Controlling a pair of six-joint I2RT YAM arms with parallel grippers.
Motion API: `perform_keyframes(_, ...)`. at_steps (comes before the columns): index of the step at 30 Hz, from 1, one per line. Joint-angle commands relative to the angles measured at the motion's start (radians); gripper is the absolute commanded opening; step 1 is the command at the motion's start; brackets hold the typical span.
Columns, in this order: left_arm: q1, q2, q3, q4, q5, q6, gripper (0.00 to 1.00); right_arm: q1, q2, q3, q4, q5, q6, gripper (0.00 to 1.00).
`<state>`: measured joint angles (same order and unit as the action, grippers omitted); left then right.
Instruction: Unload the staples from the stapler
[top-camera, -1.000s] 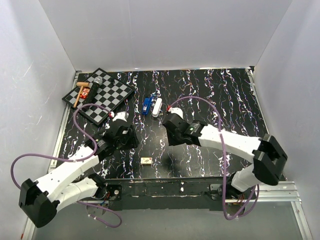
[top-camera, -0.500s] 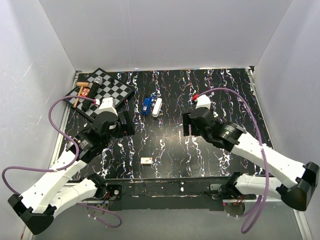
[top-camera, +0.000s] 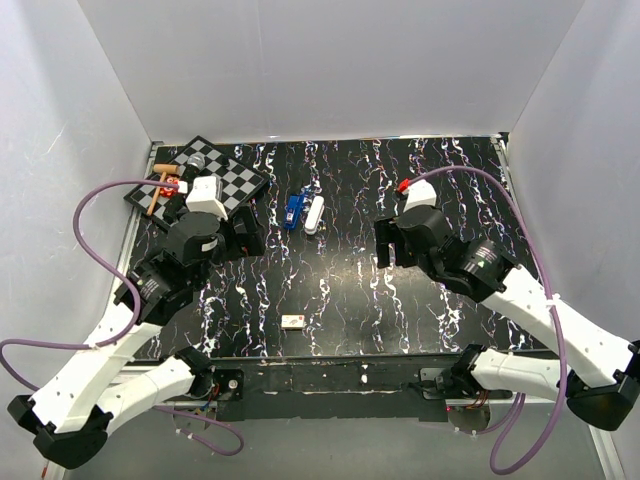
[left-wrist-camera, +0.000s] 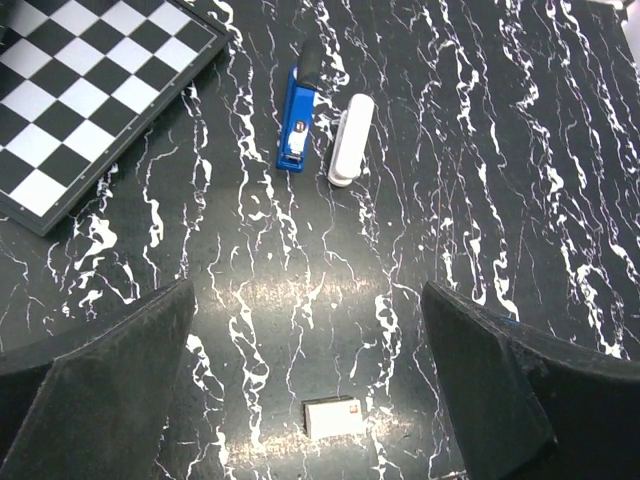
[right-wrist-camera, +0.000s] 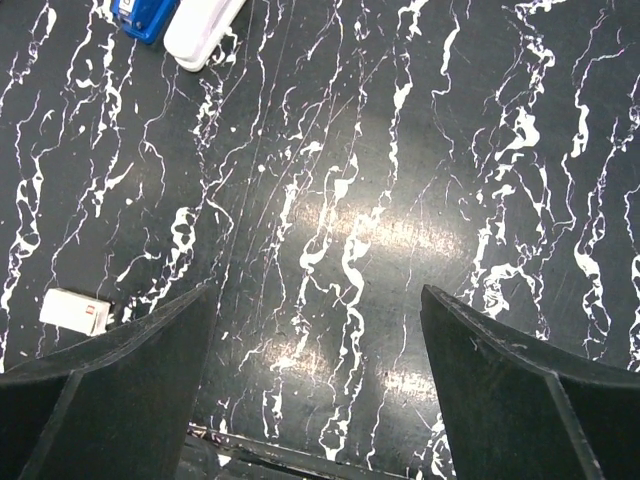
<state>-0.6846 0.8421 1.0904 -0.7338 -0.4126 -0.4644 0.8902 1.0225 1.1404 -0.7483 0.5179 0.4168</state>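
**Top external view.** A black table (top-camera: 420, 180) veined with white is enclosed by plain white walls (top-camera: 330, 70). A chessboard (top-camera: 235, 180) is set at the far left with a wooden hammer (top-camera: 157, 186) on it. The stapler (top-camera: 292, 211) is seen near the table's middle, towards the far side. Its long axis runs near to far with a slight tilt, the black end towards the back wall. A white oblong object (top-camera: 315, 214) is laid just beside it on the right, roughly parallel. A small tan-and-white box (top-camera: 293, 321) is placed apart, nearer the arm bases. The left gripper (top-camera: 247, 234) and right gripper (top-camera: 386, 244) are held to either side of the stapler, well clear of it.

**Left wrist view.** The left gripper (left-wrist-camera: 307, 295) is shown with jaws spread wide and nothing between them. The stapler (left-wrist-camera: 295, 120) is framed ahead, blue end nearest the camera. A pale patch is visible on that end; staples cannot be made out. The white oblong object (left-wrist-camera: 350, 140), chessboard (left-wrist-camera: 80, 80) and box (left-wrist-camera: 334, 417) are also shown.

**Right wrist view.** The right gripper (right-wrist-camera: 318, 292) is likewise spread and empty. Only a corner of the stapler (right-wrist-camera: 145, 15) is caught at the top left, with the white oblong object (right-wrist-camera: 205, 30) and the box (right-wrist-camera: 75, 311).
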Motion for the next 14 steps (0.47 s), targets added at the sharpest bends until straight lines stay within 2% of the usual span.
perform_keyframes(1,-0.004,-0.021,0.029,0.013,-0.090,-0.006,0.98,-0.002,0.039,0.105,-0.065,0.027,-0.006,0.91)
perform_keyframes(11,-0.006,-0.044,-0.015,0.105,-0.126,0.179,0.98,0.000,0.007,0.156,-0.036,0.011,-0.073,0.93)
perform_keyframes(14,-0.006,-0.060,-0.018,0.109,-0.074,0.227,0.98,-0.002,0.037,0.202,-0.081,0.048,-0.076,0.93)
